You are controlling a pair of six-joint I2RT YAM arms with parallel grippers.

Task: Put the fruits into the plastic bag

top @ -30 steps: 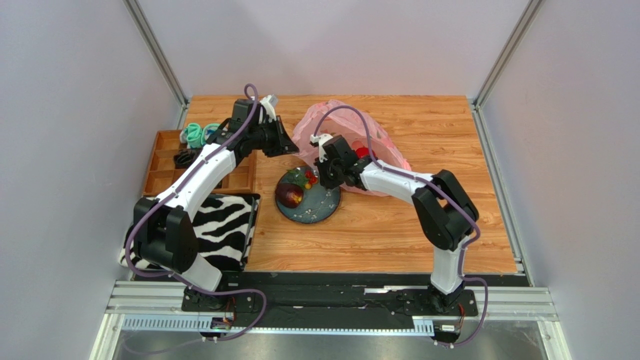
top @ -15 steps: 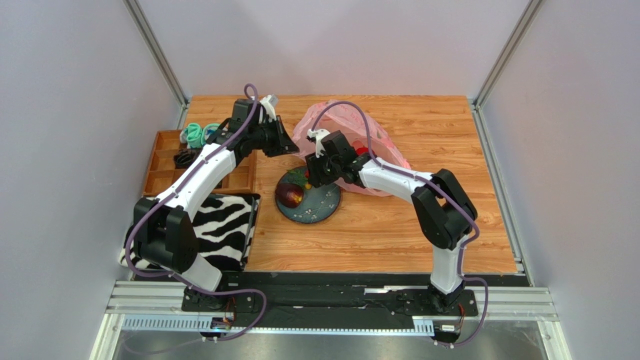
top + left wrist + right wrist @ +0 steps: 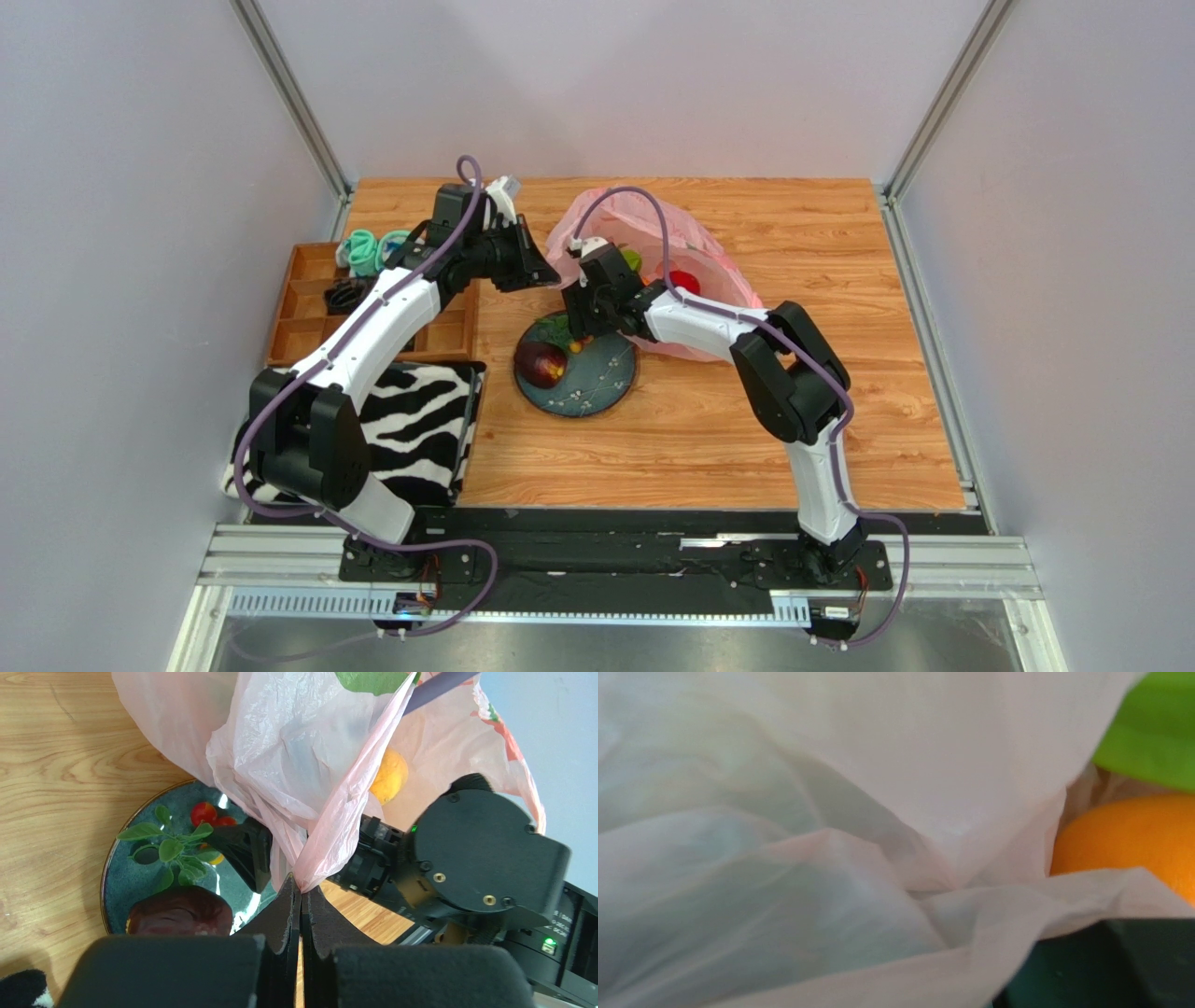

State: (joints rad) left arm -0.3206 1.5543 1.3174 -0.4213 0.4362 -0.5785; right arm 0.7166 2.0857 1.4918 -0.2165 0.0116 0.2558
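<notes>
Left pincer (image 3: 300,906) clamped on the thin translucent pink plastic bag (image 3: 295,742) on the wooden counter (image 3: 842,406). Right pincer (image 3: 581,325): film blankets my wrist view; its jaws are about half open. Round orange fruit (image 3: 1130,840) half hidden behind film.

Wooden table (image 3: 842,420), pale grey walls (image 3: 140,210)

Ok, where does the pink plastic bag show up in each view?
Top external: plastic bag at the far middle of the table, just behind the plate.
Left wrist: top centre, its edge pinched by the left gripper; plate lower left.
Right wrist: fills most of the frame.
Shared landmark: the plate; right wrist's dark teal corner is the right gripper's finger.
</notes>
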